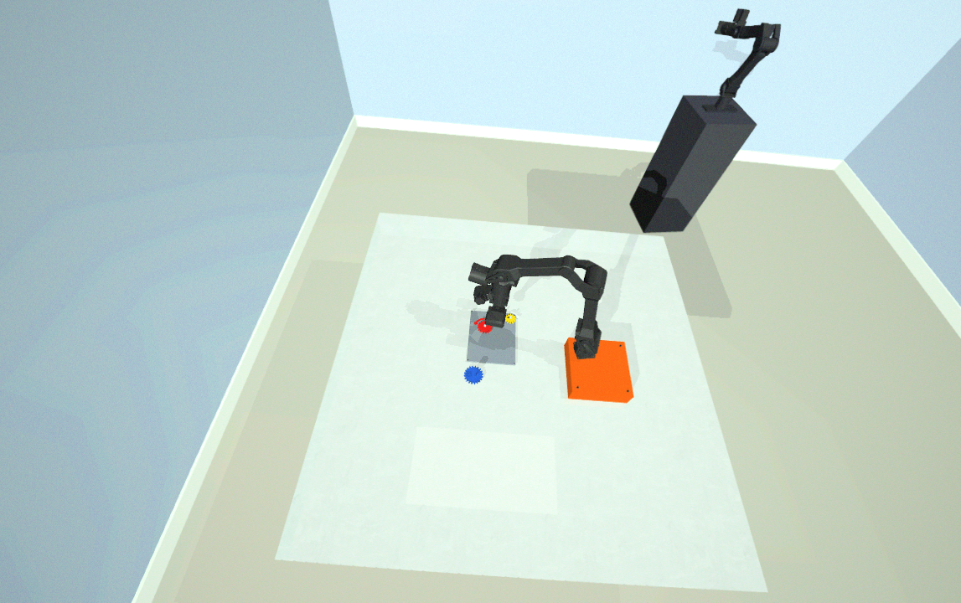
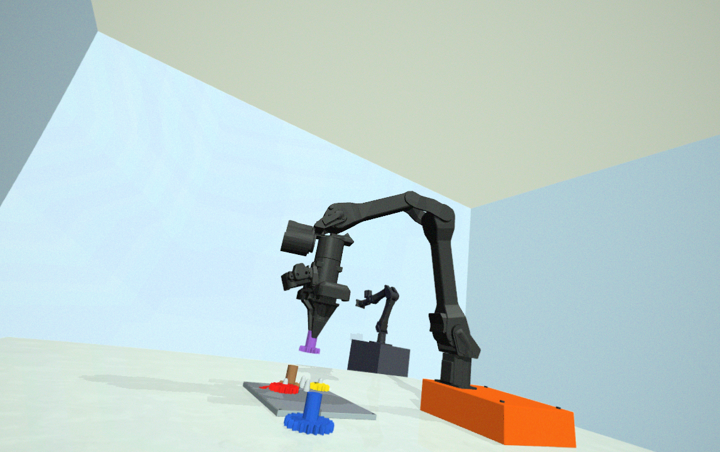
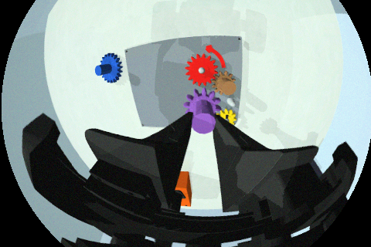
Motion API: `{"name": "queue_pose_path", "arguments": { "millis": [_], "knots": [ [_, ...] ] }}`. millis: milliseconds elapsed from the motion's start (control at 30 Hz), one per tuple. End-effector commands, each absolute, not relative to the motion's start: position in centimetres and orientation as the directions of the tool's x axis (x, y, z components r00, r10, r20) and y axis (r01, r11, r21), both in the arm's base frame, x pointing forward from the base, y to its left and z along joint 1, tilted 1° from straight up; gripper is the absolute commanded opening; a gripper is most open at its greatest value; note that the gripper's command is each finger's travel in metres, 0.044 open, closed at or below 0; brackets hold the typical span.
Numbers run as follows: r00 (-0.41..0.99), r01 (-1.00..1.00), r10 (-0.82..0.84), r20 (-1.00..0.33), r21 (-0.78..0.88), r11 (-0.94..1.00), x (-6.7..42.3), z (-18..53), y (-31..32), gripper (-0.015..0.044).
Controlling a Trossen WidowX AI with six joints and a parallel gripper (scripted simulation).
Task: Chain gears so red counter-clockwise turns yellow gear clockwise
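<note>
My gripper (image 2: 311,333) (image 3: 203,117) is shut on the handle of the purple gear (image 2: 310,349) (image 3: 198,104) and holds it in the air above the grey board (image 1: 491,348) (image 2: 322,405) (image 3: 147,85). The red gear (image 1: 482,326) (image 2: 284,387) (image 3: 195,71) sits on the board beside its red arrow (image 3: 219,55). A brown gear (image 2: 292,373) (image 3: 228,86) stands on the board next to the red gear. The yellow gear (image 1: 510,320) (image 2: 320,387) (image 3: 231,116) is partly hidden in the wrist view. A bare pale peg (image 3: 230,102) shows between brown and yellow. The white arrow is not clear.
A blue gear (image 1: 472,374) (image 2: 309,424) (image 3: 112,68) with an upright handle stands on the table just off the board's edge. The orange base (image 1: 598,371) (image 2: 463,413) (image 3: 185,187) carries my arm. A second arm on a dark pedestal (image 1: 697,165) (image 2: 379,358) stands farther back.
</note>
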State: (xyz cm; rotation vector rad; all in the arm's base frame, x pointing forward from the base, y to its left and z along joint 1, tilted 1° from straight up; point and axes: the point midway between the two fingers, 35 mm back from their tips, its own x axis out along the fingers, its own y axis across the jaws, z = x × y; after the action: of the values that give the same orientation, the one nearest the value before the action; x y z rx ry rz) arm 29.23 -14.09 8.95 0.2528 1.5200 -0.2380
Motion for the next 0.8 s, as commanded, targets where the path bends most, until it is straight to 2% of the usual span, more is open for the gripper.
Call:
{"name": "queue_pose_path", "arguments": {
  "millis": [0,767],
  "knots": [
    [0.036,0.304,0.004,-0.999,0.015,0.953,28.8,8.6,-14.8,0.0],
    [0.033,0.294,-0.001,-0.999,0.009,0.956,26.2,6.8,-19.0,0.0]
  ]
}}
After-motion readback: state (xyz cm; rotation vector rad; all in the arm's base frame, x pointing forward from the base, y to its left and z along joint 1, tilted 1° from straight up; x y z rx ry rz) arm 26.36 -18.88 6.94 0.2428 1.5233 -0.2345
